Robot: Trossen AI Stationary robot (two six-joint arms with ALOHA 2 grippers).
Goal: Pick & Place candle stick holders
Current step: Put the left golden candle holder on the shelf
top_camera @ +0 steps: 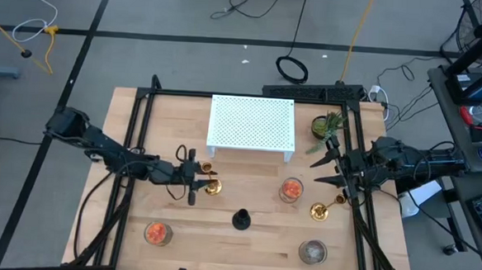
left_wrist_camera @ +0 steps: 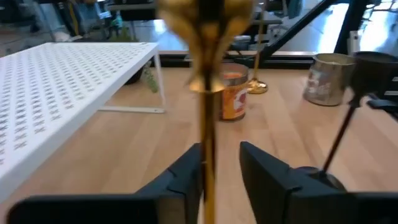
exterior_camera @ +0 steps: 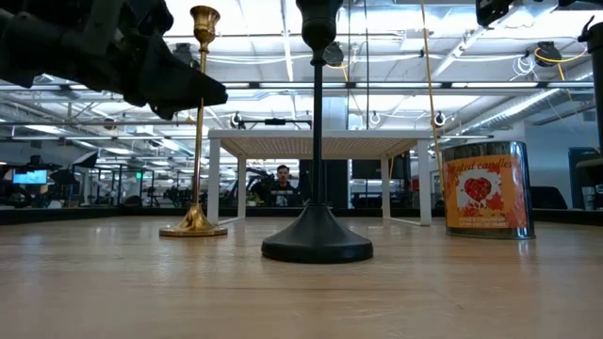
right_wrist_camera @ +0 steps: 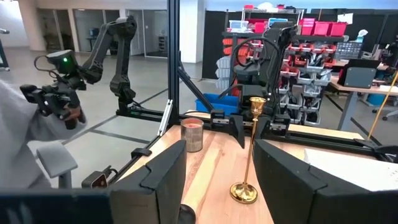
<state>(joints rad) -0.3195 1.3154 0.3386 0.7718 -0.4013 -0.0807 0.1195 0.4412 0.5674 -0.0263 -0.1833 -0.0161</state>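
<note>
A slim gold candle stick (top_camera: 212,185) stands on its round base left of the table's centre. My left gripper (top_camera: 197,181) is closing, its fingers either side of the stick's stem (left_wrist_camera: 208,168), well above the base (exterior_camera: 193,226). The second gold stick (top_camera: 321,210) stands at the right, nearer the table's front than my open, empty right gripper (top_camera: 316,173). A tall black holder (top_camera: 241,220) stands at the centre front. One orange-red glass cup (top_camera: 291,190) stands right of centre and another (top_camera: 158,233) at the front left. A greyish clear cup (top_camera: 312,252) stands at the front right. My left gripper comes level from the table's left, its fingers lying across the upright stem. The stem lies close against one finger (left_wrist_camera: 186,180), with a gap to the other. I cannot tell whether it touches. The stick's base rests on the table.
A white perforated rack (top_camera: 251,123) stands on legs at the far centre. A small green potted plant (top_camera: 326,127) stands to its right. A black frame (top_camera: 134,129) borders the tabletop. A person (right_wrist_camera: 37,118) shows in the room beyond the table.
</note>
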